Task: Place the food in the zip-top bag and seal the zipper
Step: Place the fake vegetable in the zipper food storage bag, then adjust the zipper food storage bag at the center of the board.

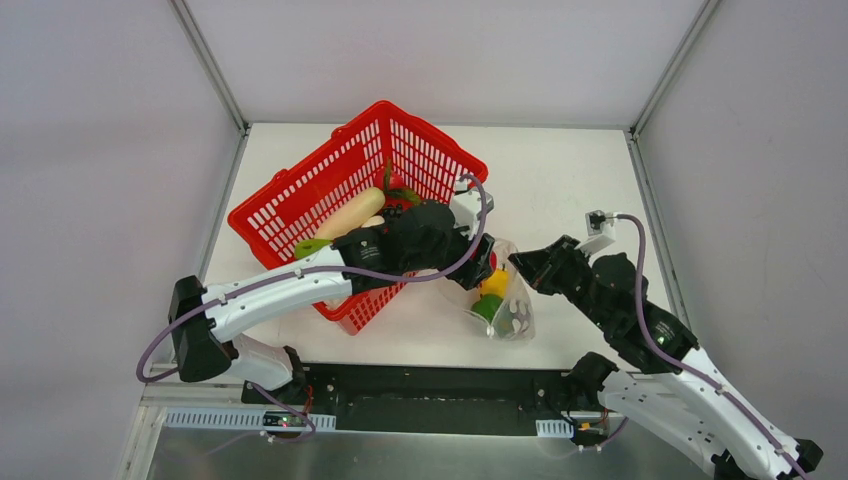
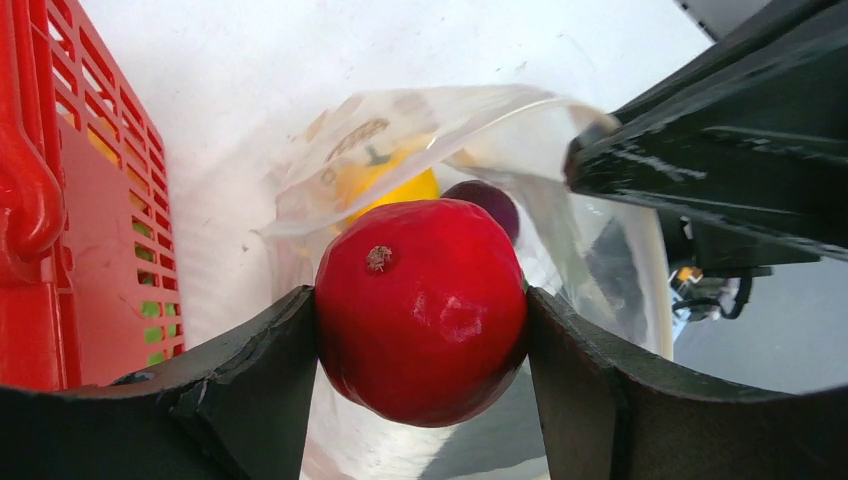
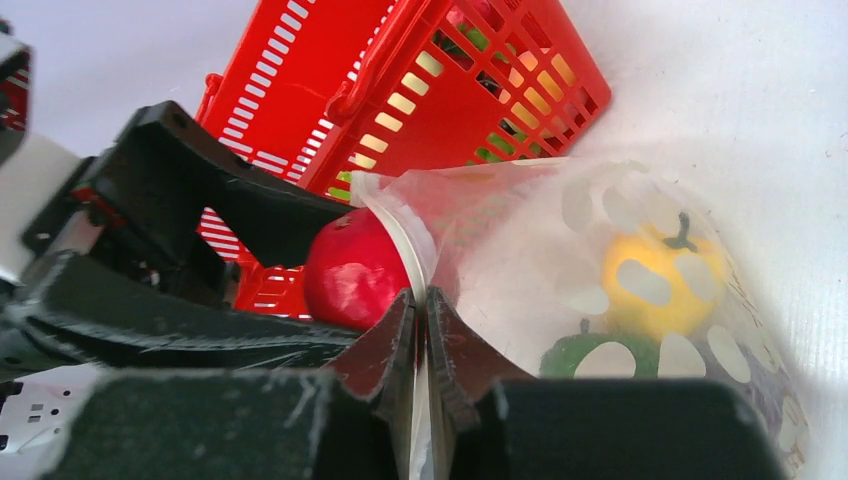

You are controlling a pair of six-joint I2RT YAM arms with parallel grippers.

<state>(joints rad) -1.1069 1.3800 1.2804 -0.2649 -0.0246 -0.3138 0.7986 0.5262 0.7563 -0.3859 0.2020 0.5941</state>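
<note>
Since the left hand (image 2: 420, 345), clamped on a red fruit (image 2: 425, 290), hides much of the mouth of the bag (image 3: 520, 250), the zipper (image 3: 400, 235) shows only as a whitish strip where the right hand (image 3: 421, 335) pinches the rim tight; the clear, white-dotted bag hangs from the right hand beside the basket (image 3: 330, 80), holding a yellow fruit (image 3: 665, 285) and a green fruit (image 3: 590, 355)
</note>
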